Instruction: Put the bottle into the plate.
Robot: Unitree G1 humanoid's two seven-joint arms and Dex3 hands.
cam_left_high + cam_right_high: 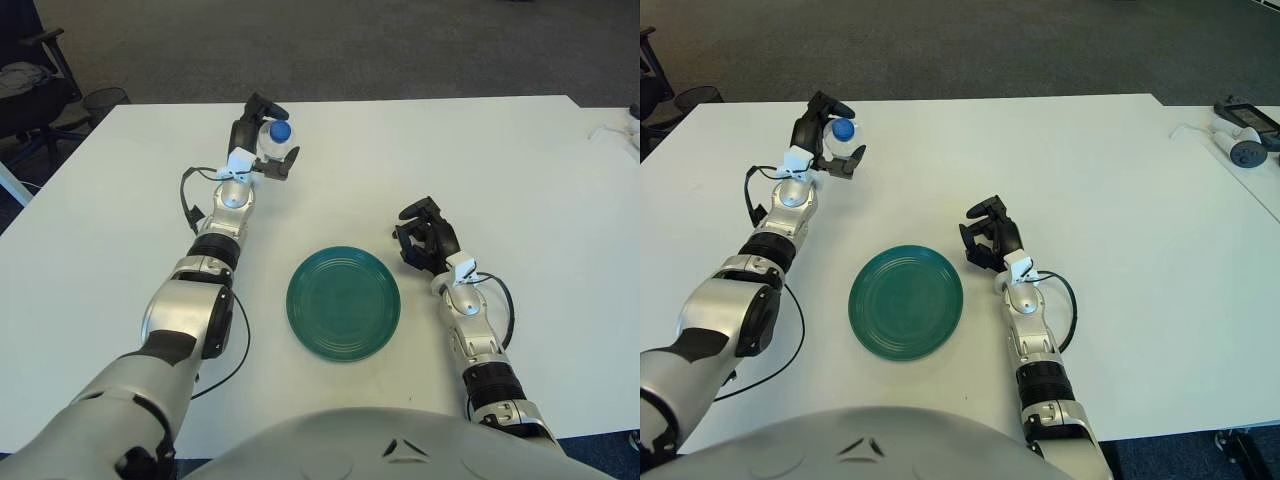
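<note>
Presently listed: white table [520, 180]. Green plate [343, 304], near the table's front edge, holds nothing. Left hand [262, 140], extended toward the far left part of the table, fingers clamped around the bottle [275, 139]; the bottle's blue cap [281, 131] faces upward, well apart from the plate. Right hand [428, 236], just right of the plate, fingers curled, holding nothing. Black cable [790, 330] trails beside the left arm.
</note>
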